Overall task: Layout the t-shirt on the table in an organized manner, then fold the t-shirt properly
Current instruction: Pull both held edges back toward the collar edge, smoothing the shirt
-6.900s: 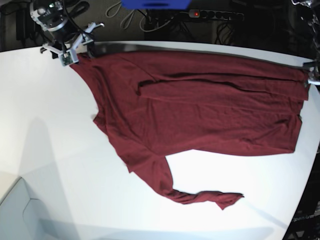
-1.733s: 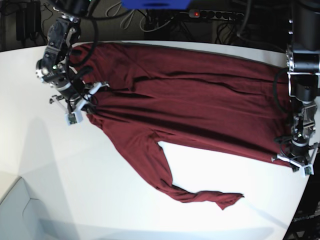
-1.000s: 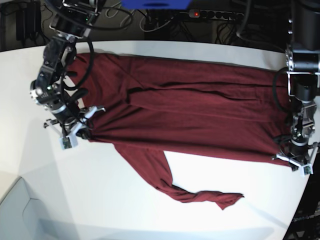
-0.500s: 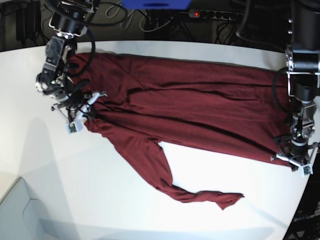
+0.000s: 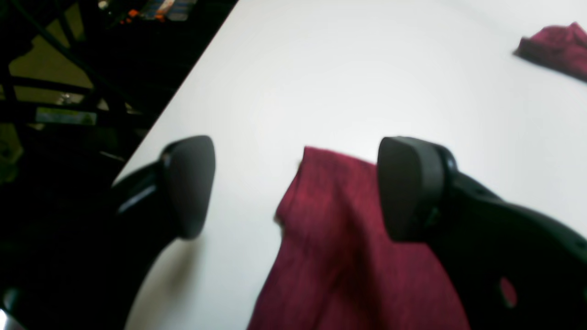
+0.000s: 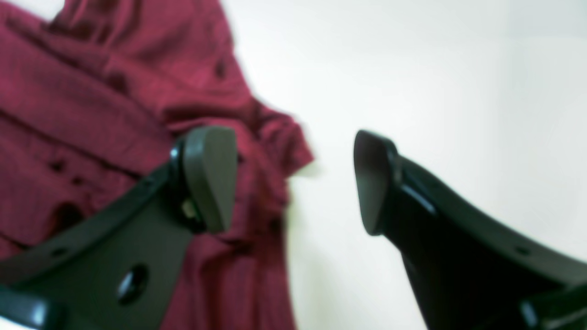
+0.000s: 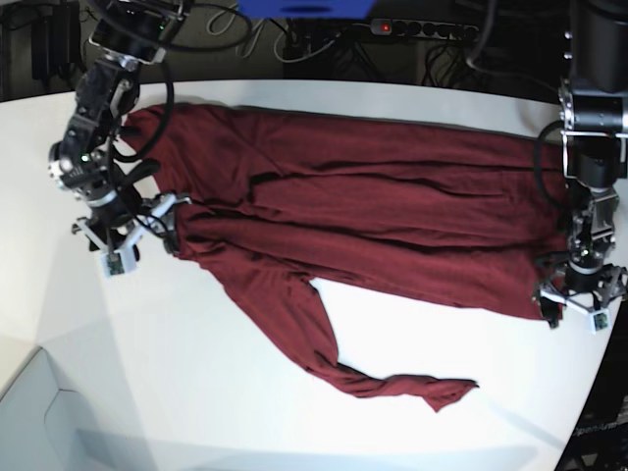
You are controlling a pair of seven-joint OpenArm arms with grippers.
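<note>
Sprawling across the white tabletop (image 7: 294,412) in the base view, the t-shirt (image 7: 373,206) lies wrinkled and spread wide, one twisted sleeve trailing off its near edge, with the right gripper (image 7: 137,234) at one end of the cloth and the left gripper (image 7: 579,299) at the opposite end. Seen from the left wrist, the left gripper's fingers (image 5: 188,183) stand wide apart with nothing clamped, a corner of the t-shirt (image 5: 335,229) lying flat on the tabletop (image 5: 367,68) between them. From the right wrist, the right gripper's fingers (image 6: 211,176) are likewise spread wide and empty, the t-shirt (image 6: 91,114) bunched beside and under one finger while the other stands over bare tabletop (image 6: 435,91).
</note>
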